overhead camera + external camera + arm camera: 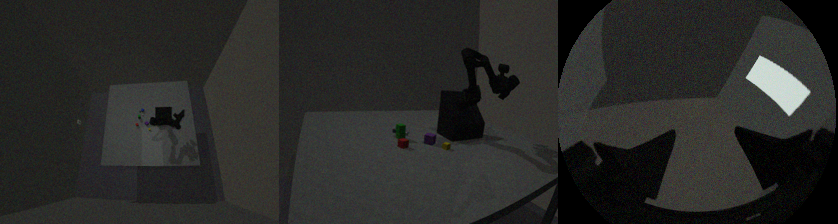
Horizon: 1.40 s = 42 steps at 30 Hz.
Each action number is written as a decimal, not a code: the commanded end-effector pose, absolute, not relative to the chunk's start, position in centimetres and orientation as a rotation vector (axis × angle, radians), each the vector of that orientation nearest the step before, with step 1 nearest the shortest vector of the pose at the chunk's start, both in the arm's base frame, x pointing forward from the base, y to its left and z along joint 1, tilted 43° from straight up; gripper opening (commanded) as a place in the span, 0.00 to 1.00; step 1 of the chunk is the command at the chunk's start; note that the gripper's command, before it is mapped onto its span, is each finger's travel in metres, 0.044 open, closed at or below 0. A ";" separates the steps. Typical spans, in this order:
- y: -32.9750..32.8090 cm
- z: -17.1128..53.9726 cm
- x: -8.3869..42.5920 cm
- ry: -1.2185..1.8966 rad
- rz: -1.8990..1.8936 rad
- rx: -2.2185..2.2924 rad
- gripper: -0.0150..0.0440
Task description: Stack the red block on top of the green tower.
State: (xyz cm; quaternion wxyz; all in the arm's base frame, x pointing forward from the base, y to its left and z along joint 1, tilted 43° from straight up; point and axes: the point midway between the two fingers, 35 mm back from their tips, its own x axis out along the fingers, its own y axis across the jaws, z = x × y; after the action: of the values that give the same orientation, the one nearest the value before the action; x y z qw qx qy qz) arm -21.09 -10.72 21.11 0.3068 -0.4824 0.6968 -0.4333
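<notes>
The red block (pixel 137 124) (pixel 403 143) sits on the pale table (pixel 122 151) (pixel 359 180), apart from the tower. The green tower (pixel 139 116) (pixel 400 131) stands upright behind it in the exterior view, with nothing red on top. My gripper (pixel 706 131) is open, its two dark fingers wide apart with nothing between them. It is raised high above the table, far to the right of the red block and the tower, and points away from them. Its fingers are too dark to make out well in the top and exterior views.
A purple block (pixel 146 123) (pixel 430 138) and a smaller yellow block (pixel 150 129) (pixel 446 146) lie right of the red block. A blue block (pixel 143 110) lies beyond the tower, near a small pale object (pixel 143 114). A large black box (pixel 163 113) (pixel 457 120) stands by the arm.
</notes>
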 end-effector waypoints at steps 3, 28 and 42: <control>-10.3 21.2 -21.5 1.847 -1.172 -1.247 1.00; 8.2 21.6 -27.2 1.788 -2.042 -0.319 1.00; 19.9 21.1 -23.9 1.565 -2.563 0.181 1.00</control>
State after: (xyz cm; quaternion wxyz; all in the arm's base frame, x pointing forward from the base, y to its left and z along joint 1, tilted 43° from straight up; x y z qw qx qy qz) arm -24.76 17.66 21.05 0.0965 0.0289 0.5472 -0.8309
